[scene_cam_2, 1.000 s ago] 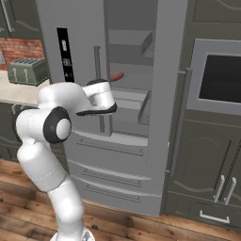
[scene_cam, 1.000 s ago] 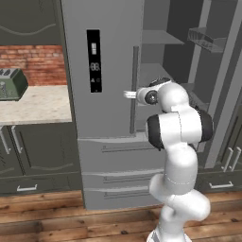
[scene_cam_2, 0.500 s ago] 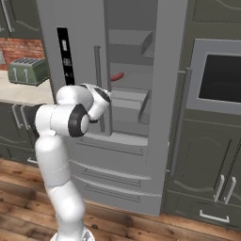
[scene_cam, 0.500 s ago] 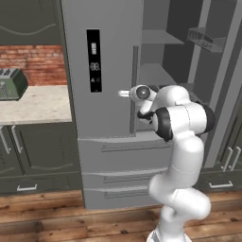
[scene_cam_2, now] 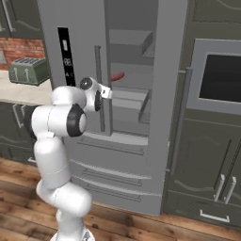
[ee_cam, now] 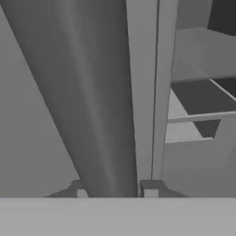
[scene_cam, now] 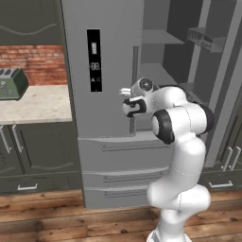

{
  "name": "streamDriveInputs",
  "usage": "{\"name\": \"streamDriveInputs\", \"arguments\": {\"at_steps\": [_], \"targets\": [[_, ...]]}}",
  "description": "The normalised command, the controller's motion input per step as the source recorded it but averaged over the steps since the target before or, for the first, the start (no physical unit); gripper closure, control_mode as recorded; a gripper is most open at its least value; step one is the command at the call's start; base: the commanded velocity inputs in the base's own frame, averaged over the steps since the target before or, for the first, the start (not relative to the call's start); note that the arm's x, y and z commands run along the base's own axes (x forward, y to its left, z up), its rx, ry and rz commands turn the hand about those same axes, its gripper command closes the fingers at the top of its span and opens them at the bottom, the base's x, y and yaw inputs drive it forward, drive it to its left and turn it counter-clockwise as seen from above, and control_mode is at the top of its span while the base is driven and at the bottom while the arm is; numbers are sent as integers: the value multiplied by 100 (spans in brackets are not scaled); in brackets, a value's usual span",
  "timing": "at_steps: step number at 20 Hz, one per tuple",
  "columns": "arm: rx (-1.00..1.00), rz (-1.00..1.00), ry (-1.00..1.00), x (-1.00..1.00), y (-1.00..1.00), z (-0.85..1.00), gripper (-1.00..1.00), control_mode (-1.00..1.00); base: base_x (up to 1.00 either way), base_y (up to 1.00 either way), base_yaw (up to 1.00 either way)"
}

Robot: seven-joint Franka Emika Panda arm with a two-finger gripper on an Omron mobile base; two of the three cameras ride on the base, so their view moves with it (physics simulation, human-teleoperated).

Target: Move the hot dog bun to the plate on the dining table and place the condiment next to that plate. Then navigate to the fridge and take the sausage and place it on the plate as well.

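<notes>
The red sausage [scene_cam_2: 116,76] lies on a shelf inside the fridge [scene_cam_2: 132,117], whose right door stands open. The fridge's left door is closed, and its vertical grey handle [scene_cam_2: 99,108] runs along the door's right edge. My gripper [scene_cam_2: 104,92] is at that handle [scene_cam: 134,71], at about mid height. In the hand view the handle [ee_cam: 101,115] passes as a thick grey bar between my two fingertips [ee_cam: 82,191], and my gripper [ee_cam: 115,191] is shut on it.
The open right fridge door [scene_cam_2: 176,94] juts out toward me, beside the wall oven [scene_cam_2: 219,77]. A green toaster [scene_cam: 12,84] stands on the counter [scene_cam: 38,104] to the left. Freezer drawers [scene_cam: 123,165] lie below the doors.
My hand has swung left from the open fridge compartment to the left door's handle. The jaws, open before, have shut on the handle.
</notes>
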Motion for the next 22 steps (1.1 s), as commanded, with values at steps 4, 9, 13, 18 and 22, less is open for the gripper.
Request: {"name": "streamDriveInputs", "arguments": {"at_steps": [4,9,13,18,22], "targets": [[3,-1,3,-72,0,12,100,-100,0,0,0],[5,0,0,-100,0,19,100,-100,0,0,0],[7,0,0,-100,26,17,100,-100,0,0,0],[4,0,1,-100,54,16,100,-100,0,0,0],[1,0,1,-100,16,18,-100,-100,0,0,0]]}}
